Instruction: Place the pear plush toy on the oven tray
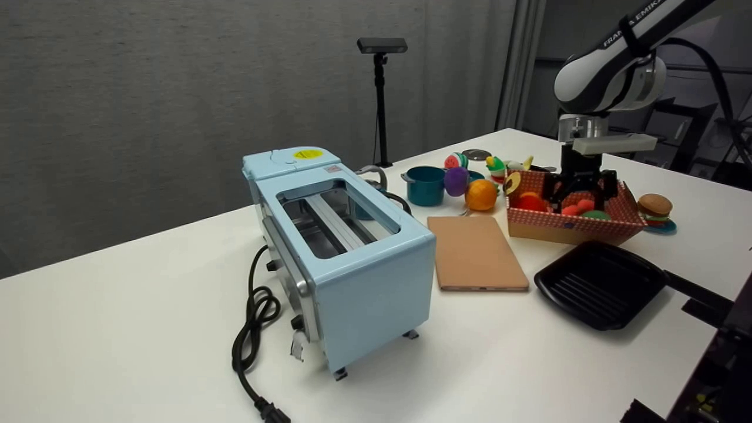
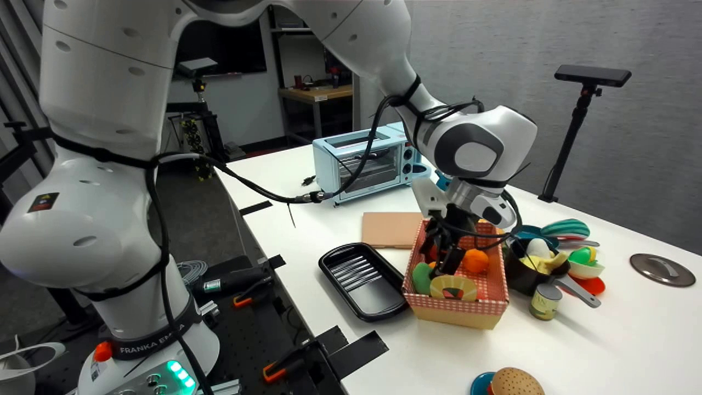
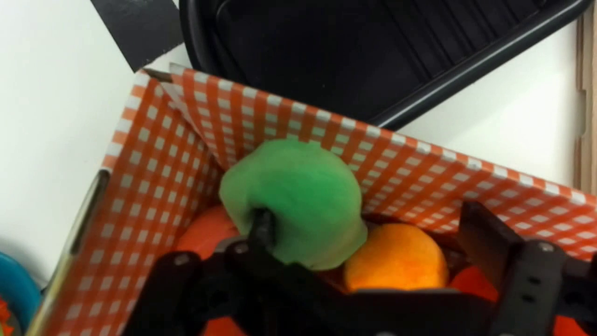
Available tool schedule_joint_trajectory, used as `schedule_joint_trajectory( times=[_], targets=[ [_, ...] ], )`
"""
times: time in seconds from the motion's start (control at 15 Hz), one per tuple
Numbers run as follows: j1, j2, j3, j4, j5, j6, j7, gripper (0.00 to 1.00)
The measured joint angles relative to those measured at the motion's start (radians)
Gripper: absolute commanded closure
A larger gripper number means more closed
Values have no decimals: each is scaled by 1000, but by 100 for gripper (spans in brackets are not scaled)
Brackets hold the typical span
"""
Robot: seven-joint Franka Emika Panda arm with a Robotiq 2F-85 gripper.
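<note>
Widely spread end effector (image 3: 367, 212), one fingertip (image 3: 263, 229) against pear plush toy (image 3: 308, 200)

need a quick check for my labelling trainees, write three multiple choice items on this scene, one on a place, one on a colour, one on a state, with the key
1. Where is the pear plush toy?
A) on the oven tray
B) inside the checked box
C) in the teal pot

2. What colour is the body of the toaster oven?
A) red
B) black
C) light blue

3. How does the gripper stand?
A) open
B) shut on the pear plush toy
C) shut on nothing

Key:
1 B, as the wrist view shows it down within the checked walls.
2 C, as its panels look light blue in both exterior views.
3 A, as its jaws stand well apart in the wrist view.
</note>
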Motion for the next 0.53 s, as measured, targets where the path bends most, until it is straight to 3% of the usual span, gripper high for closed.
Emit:
schedule_joint_trajectory(
  times=[0.53],
  targets=[
    [60,-178,3,-238,-2,2,42,0]
  ],
)
